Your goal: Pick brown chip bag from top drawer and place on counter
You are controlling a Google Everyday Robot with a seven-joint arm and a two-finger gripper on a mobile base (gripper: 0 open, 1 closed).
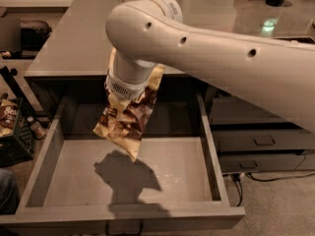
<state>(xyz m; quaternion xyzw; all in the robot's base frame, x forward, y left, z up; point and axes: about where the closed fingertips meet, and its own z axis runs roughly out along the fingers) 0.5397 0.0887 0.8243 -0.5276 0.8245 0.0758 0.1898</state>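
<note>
Crinkly glossy brown chip bag point(127, 126) in claw point(130, 95) over matt top drawer point(183, 173).

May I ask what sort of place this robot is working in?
Probably an office kitchenette or break room: a long grey counter, drawer units beneath, a crate of snacks. The gripper hangs over the open top drawer, holding the brown chip bag.

End effector point(130, 93) with bag point(124, 127) above drawer point(170, 177)

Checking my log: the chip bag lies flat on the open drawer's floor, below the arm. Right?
Not flat on the floor: in the camera view the chip bag hangs from the gripper, above the floor of the open drawer with its shadow beneath, below the arm.
</note>
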